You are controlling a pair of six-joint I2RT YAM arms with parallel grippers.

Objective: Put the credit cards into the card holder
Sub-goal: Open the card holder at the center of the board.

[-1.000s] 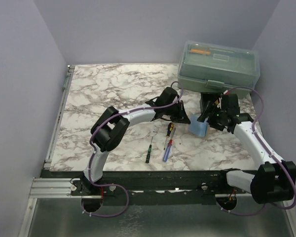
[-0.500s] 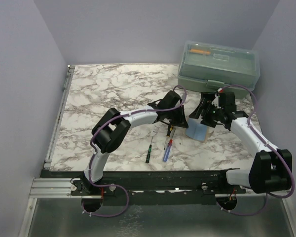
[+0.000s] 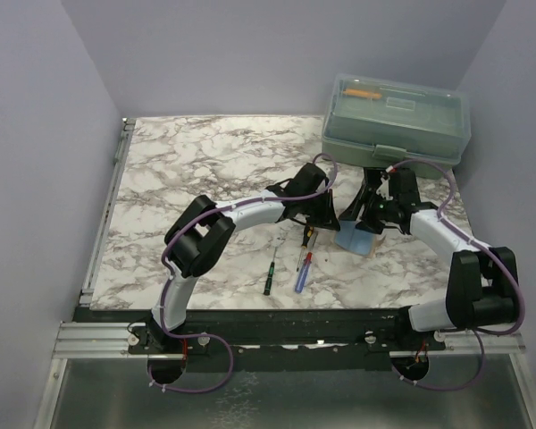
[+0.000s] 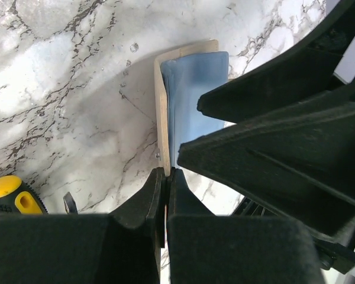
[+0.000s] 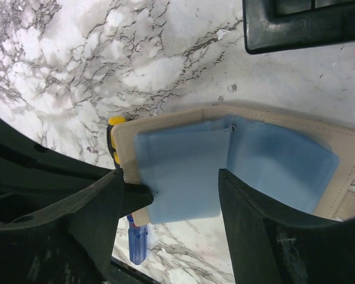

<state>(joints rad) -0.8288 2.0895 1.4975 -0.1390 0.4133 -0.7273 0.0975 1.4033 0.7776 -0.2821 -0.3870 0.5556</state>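
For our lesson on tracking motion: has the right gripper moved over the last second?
Yes. The right gripper has shifted left, from below the green toolbox's right half to below its middle.

Left jaws pinched tight, right jaws apart.

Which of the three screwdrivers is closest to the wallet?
The yellow-handled screwdriver, right beside the wallet; the green-handled screwdriver and blue-handled screwdriver lie farther off, toward the arms' bases.
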